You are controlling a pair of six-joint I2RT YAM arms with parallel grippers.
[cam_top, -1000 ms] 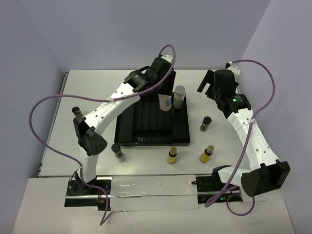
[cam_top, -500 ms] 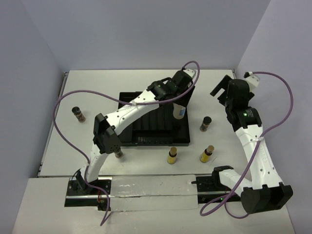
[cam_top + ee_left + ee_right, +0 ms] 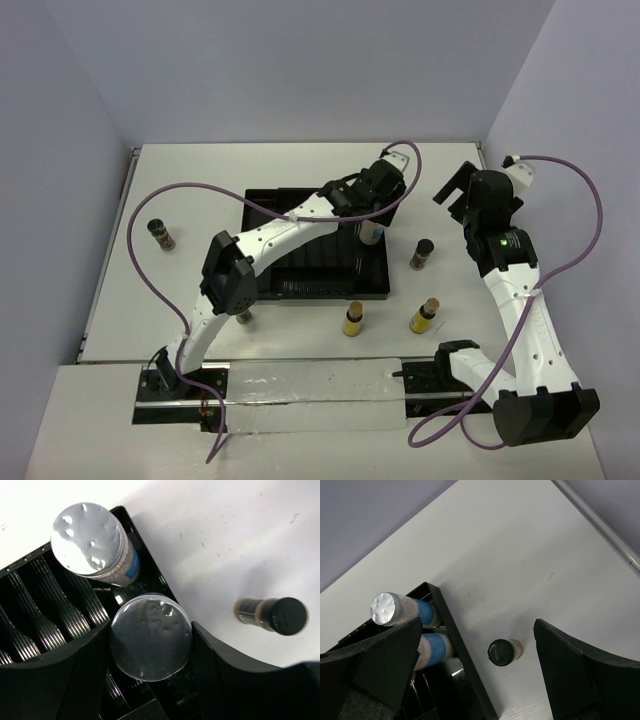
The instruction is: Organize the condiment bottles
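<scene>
My left gripper (image 3: 151, 629) is shut on the grey cap of a bottle (image 3: 150, 636) that it is lowering into the black tray, near the right back corner. A second grey-capped, blue-labelled bottle (image 3: 92, 540) stands right beside it. From above, the left gripper (image 3: 375, 203) covers that corner and one blue-labelled bottle (image 3: 370, 232) shows under it. My right gripper (image 3: 479, 630) hangs open above a dark jar (image 3: 501, 652) on the table, right of the tray (image 3: 455, 640); it is high and touches nothing. Two yellow bottles (image 3: 352, 318) (image 3: 424, 316) stand in front of the tray.
Another dark jar (image 3: 159, 233) stands at the table's left. A further jar (image 3: 243, 317) is half hidden by the left arm's elbow near the tray's front left corner. The left arm stretches across the tray (image 3: 300, 250). The dark jar (image 3: 421, 253) stands between the tray and the right arm.
The left arm has swung right from the tray's back edge to its right back corner, carrying one of the two bottles. The right gripper has drawn back to the right.
</scene>
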